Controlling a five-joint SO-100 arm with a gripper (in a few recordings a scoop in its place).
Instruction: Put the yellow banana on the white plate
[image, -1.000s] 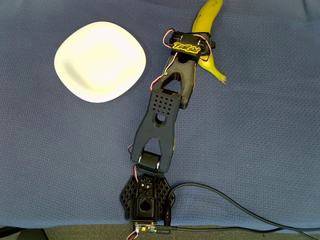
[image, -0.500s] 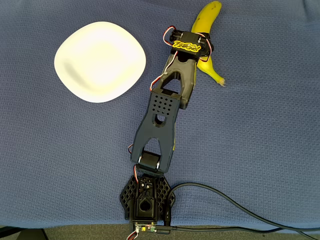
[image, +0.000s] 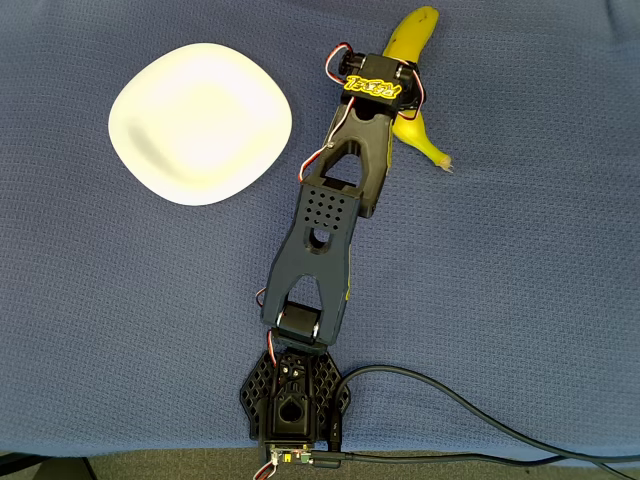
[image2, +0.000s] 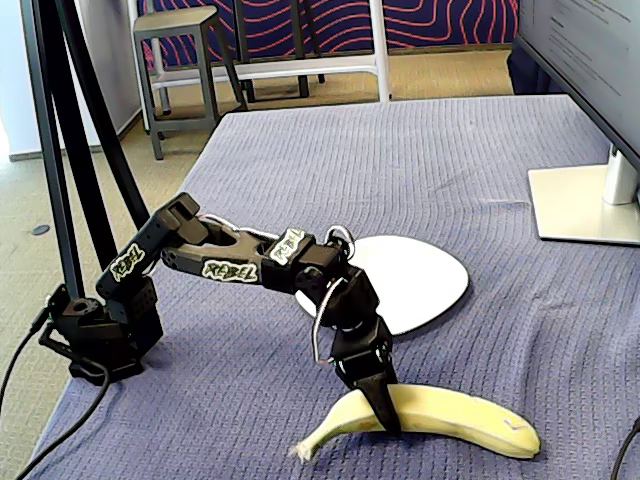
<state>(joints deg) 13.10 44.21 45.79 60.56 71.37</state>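
Fixed view | hand (image2: 383, 408) clamped around yellow banana (image2: 450, 415) | banana on cloth

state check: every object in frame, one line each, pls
yellow banana: lying on the blue cloth, not on the plate, gripper down on its middle.
white plate: empty, flat on the cloth, apart from the banana.
gripper: lowered onto the banana, a finger against its near side; closure unclear.
monitor stand: upright at the table edge.
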